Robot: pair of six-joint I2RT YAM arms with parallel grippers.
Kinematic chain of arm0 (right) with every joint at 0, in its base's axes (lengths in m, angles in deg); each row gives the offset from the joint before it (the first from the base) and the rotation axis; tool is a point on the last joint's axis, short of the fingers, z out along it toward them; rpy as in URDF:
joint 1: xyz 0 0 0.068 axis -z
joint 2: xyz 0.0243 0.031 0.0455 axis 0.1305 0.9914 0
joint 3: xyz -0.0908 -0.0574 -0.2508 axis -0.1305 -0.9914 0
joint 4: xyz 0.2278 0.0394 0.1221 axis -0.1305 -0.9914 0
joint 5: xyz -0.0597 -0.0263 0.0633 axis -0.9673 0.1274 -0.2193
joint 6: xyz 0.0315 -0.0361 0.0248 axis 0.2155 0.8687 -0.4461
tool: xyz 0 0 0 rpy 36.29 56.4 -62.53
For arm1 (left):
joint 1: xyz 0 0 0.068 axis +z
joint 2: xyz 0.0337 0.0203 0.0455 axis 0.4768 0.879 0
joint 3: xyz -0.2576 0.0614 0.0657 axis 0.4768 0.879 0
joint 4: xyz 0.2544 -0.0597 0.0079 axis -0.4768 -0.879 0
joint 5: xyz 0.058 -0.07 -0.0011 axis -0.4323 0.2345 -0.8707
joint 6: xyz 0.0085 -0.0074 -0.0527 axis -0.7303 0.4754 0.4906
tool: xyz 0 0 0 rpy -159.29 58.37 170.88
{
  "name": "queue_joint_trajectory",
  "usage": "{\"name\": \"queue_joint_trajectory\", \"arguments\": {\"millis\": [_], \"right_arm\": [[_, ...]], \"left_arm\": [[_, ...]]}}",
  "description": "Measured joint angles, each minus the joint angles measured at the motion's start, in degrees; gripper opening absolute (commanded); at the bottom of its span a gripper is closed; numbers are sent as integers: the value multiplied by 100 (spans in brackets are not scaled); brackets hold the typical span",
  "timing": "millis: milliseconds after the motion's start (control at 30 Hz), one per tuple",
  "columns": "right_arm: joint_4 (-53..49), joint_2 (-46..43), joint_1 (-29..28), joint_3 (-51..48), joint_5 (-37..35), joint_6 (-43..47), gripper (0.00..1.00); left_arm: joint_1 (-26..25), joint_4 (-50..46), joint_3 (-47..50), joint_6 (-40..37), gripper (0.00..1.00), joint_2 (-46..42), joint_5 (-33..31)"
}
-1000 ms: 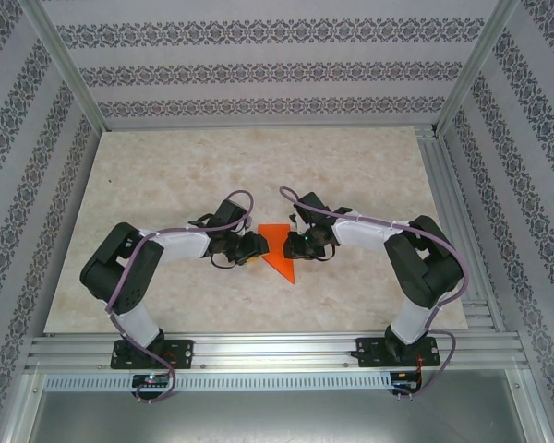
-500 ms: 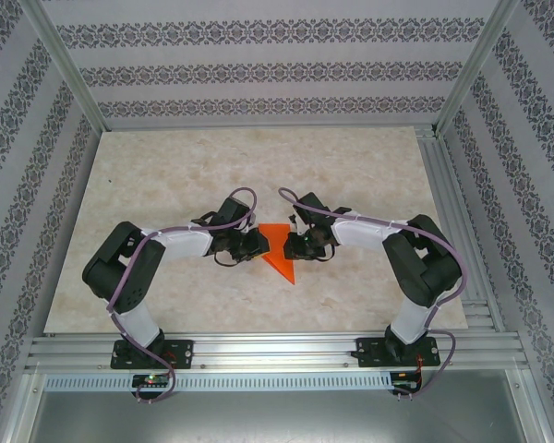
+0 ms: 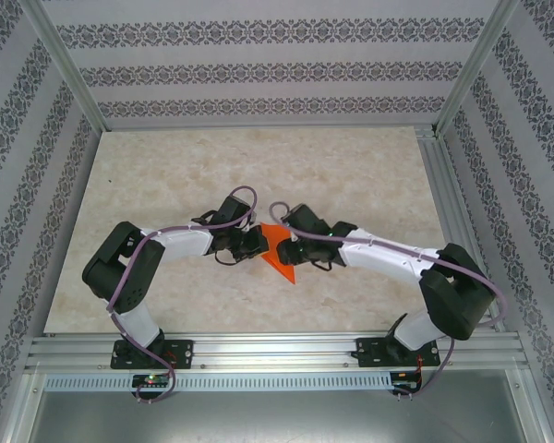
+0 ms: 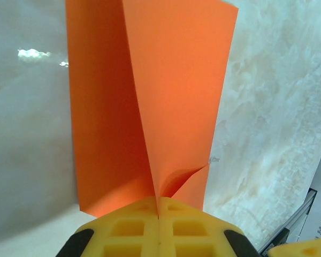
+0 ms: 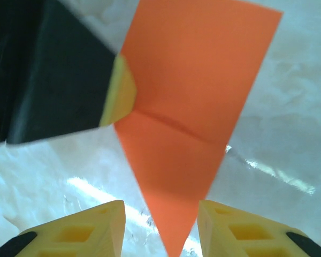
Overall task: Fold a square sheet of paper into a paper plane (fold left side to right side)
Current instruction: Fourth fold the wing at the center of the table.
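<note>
1. On the table [image 3: 166, 175] you have one orange paper [image 3: 282, 268]. It lies near the middle, a bit toward the front edge.
2. You have two arms, the left arm [image 3: 180, 242] and the right arm [image 3: 388, 261]. They meet at the paper, one from each side.
3. Your left gripper [image 4: 158, 210] is closed tight. Its two yellow fingers [image 4: 128, 230] are pressed together and pinch the edge of the paper between them.
4. From that pinch, one sharp fold line runs up the paper in the left wrist view. There are two orange faces, one on each side of the line.
5. Your right gripper [image 5: 160, 210] is open. Its two yellow fingers [image 5: 91, 227] stand apart, and the pointy tip of the paper sits between them. You cannot tell if they touch it.
6. From the right wrist camera, the paper is one pointy shape with one crease across it. One yellow fingertip of the left gripper touches its side edge.
</note>
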Motion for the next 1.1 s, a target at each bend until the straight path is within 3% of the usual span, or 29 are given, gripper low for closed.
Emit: {"name": "queue_joint_trajectory", "arguments": {"millis": [167, 533, 733, 1100], "right_arm": [[-7, 396, -605, -4, -800, 66, 41], [-295, 1220, -866, 358, -1635, 186, 38], [-173, 1134, -876, 247, -1681, 232, 41], [654, 0, -938, -605, -1679, 621, 43]], "left_arm": [[-2, -92, -59, 0, 5, -7, 0], [13, -313, -76, 0, 4, -42, -105], [4, -334, -85, 0, 3, -44, -105], [-2, -348, -262, 0, 3, -44, -39]]}}
